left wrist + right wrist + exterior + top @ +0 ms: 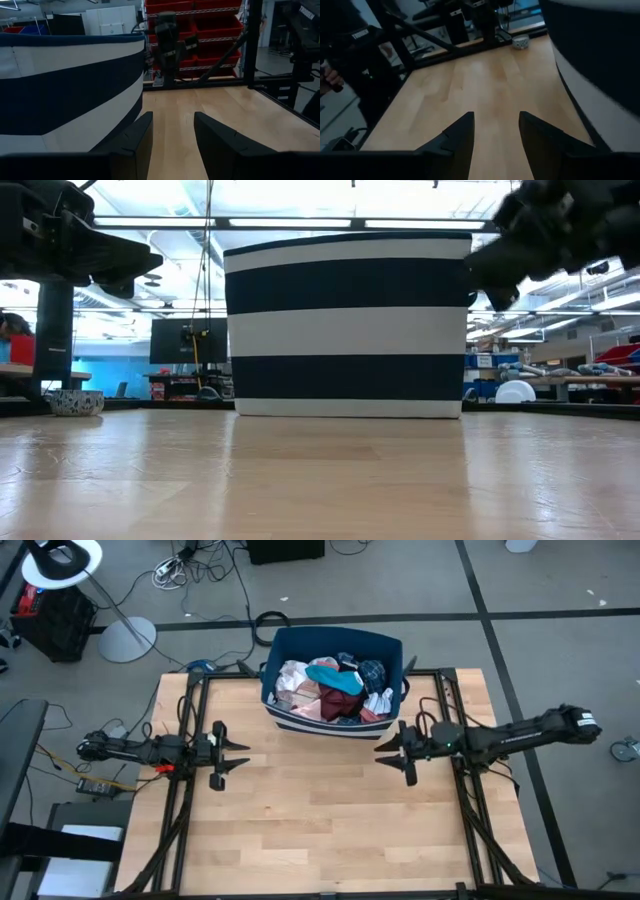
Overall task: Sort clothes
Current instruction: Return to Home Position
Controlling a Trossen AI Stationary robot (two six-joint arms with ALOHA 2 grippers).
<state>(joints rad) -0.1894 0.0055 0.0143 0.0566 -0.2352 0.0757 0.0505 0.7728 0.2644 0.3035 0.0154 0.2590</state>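
The left gripper [247, 754] hangs over the left part of the table [320, 830], pointing right toward the middle, with its 2 fingers [134, 142] spread apart and nothing between them. To its right, at the far edge of the table and centred, stands the dark blue bin [330, 726] with a white stripe. All the clothes [335, 690] lie inside it as 1 loose heap reaching about to the rim: pale pink and white pieces on the left, a teal piece on top, maroon cloth in the middle, and blue plaid and more white on the right. Right of the bin and nearer than it, the right gripper [378, 753] points left toward the other, its 2 fingers [457, 137] likewise parted and empty.
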